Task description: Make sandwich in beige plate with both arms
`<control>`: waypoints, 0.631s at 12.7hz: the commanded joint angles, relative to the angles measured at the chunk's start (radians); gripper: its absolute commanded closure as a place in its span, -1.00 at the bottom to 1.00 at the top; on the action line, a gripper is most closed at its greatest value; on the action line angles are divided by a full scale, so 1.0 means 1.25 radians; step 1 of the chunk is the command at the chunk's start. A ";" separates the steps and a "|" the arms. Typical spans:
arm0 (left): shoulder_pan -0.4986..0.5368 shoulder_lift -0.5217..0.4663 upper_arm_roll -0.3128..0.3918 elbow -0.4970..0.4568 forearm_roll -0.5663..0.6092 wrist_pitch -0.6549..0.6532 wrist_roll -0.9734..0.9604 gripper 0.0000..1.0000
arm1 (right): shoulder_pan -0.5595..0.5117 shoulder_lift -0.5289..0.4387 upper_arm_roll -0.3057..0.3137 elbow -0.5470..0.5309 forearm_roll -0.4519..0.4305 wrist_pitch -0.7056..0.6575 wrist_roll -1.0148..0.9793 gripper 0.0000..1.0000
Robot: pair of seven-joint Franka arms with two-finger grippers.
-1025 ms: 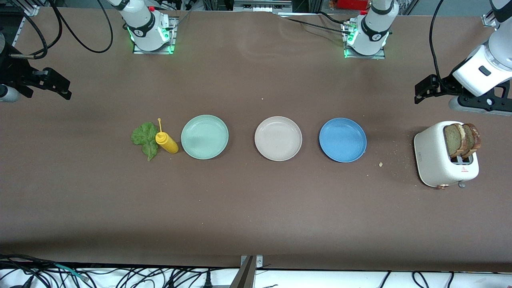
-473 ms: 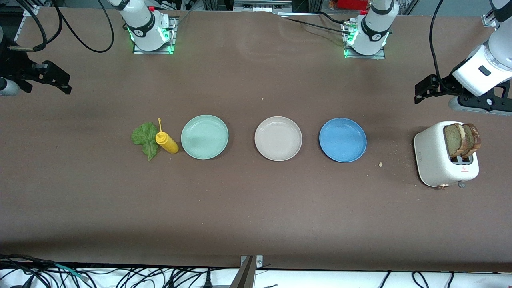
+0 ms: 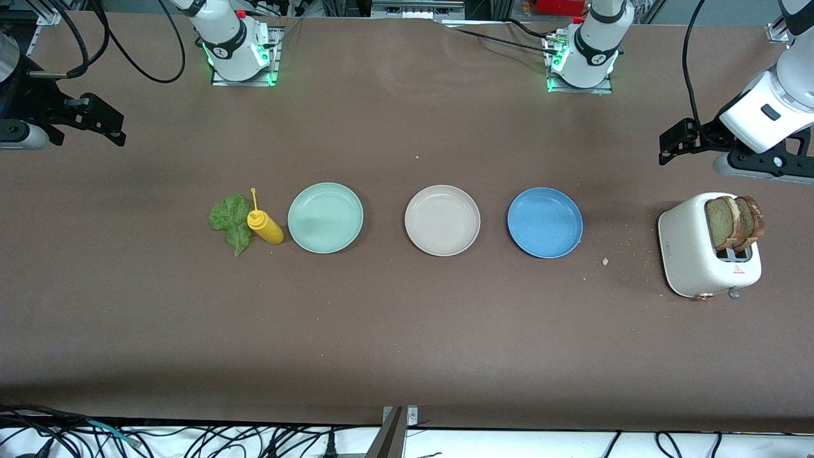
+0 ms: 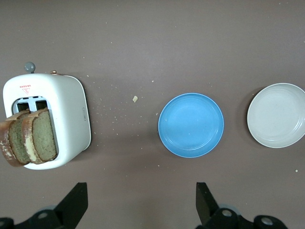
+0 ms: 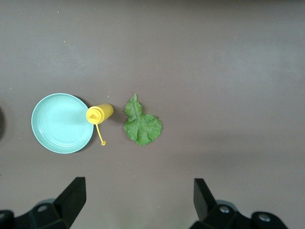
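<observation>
Bread (image 3: pixel 734 222) stands up out of the toaster (image 3: pixel 699 254), two slices side by side at the left arm's end of the table, and nothing is on the beige plate (image 3: pixel 442 220) yet, which sits in the middle of the row between the mint plate (image 3: pixel 325 217) and the blue plate (image 3: pixel 545 222). Left gripper (image 3: pixel 668 143) hangs over bare table close by the toaster, jaws spread wide and empty, so the slices look like its job; their broad faces run along the toaster's slots, so the fingers should come down across the thin edge. Right gripper (image 3: pixel 111 127) hovers over the table at the right arm's end, jaws wide too, with the lettuce (image 3: pixel 230 219) lying flat just beside the yellow bottle (image 3: pixel 266 228), nearer to this arm.
</observation>
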 commanded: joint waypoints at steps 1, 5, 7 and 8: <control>0.002 -0.014 -0.003 -0.011 0.019 -0.001 0.015 -1.00 | -0.001 0.009 0.000 0.014 0.018 -0.004 0.004 -1.00; 0.000 -0.014 -0.004 -0.011 0.019 -0.001 0.011 -1.00 | -0.002 0.019 -0.001 0.012 0.049 -0.004 -0.002 -1.00; 0.000 -0.014 -0.004 -0.011 0.019 -0.001 0.011 -1.00 | -0.002 0.024 -0.001 0.013 0.047 -0.003 -0.004 -1.00; 0.000 -0.014 -0.004 -0.011 0.019 -0.001 0.011 -1.00 | -0.002 0.025 -0.001 0.013 0.050 0.003 -0.004 -1.00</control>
